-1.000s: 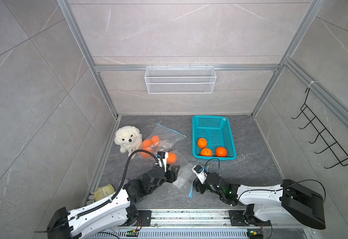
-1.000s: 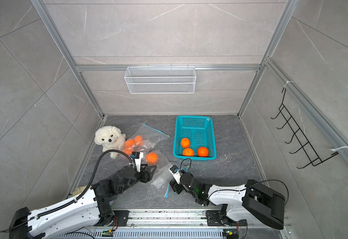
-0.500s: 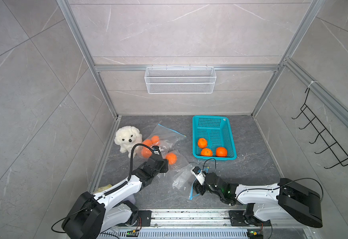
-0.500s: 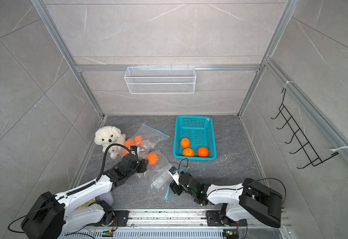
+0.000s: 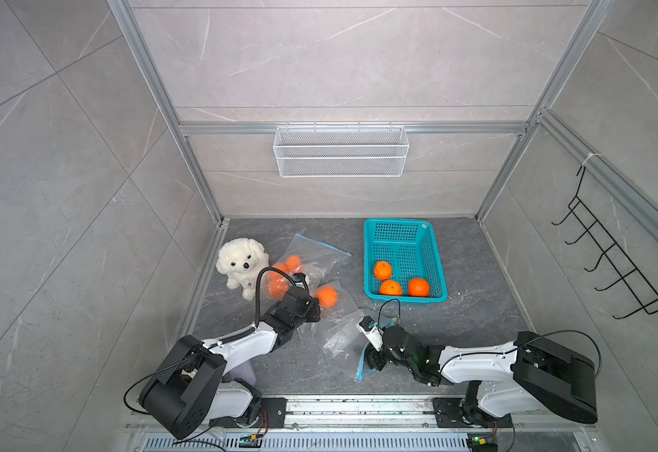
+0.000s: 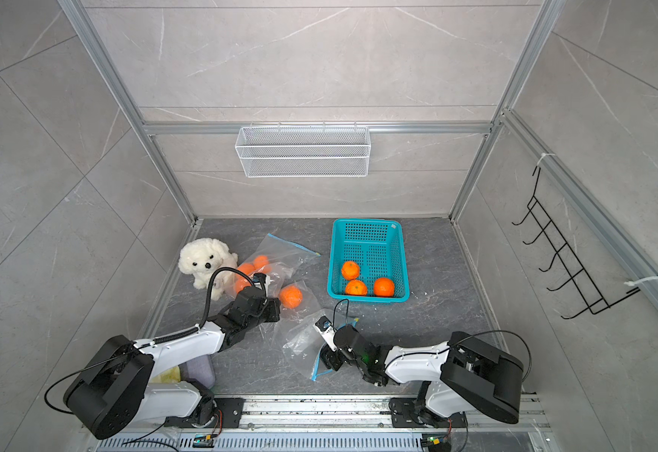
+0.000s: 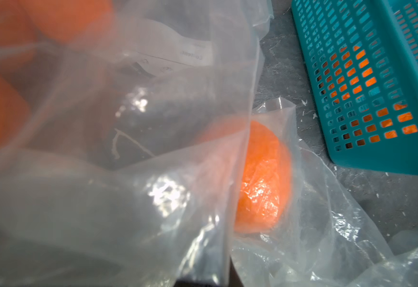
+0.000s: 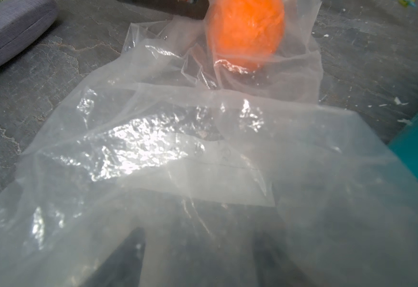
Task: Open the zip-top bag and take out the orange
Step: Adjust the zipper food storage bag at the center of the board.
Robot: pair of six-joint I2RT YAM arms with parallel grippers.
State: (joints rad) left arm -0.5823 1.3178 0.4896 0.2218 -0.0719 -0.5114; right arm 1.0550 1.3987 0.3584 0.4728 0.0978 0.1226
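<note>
Nearest the rail, a lilac-grey fabric case lies beside the left arm's base. Just beyond it, the right gripper sits low at the near end of a crumpled clear plastic zip-top bag, by its blue zip strip. In the right wrist view its dark fingers stand well apart, with the bag's film draped over them, and grip nothing that can be seen.

Farther in, the left gripper is closed tight, low against the same bag's far part. Film lies across its wrist view, and I cannot tell whether any plastic is pinched. The round orange sits inside the bag's far closed end, just beside the left gripper's tip on its right, and well beyond the right gripper.

Behind that lies a second clear zip-top bag holding several oranges, with a white plush dog to its left. To the right stands a teal perforated plastic basket with three loose oranges at its near end. A white wire shelf hangs on the back wall.
</note>
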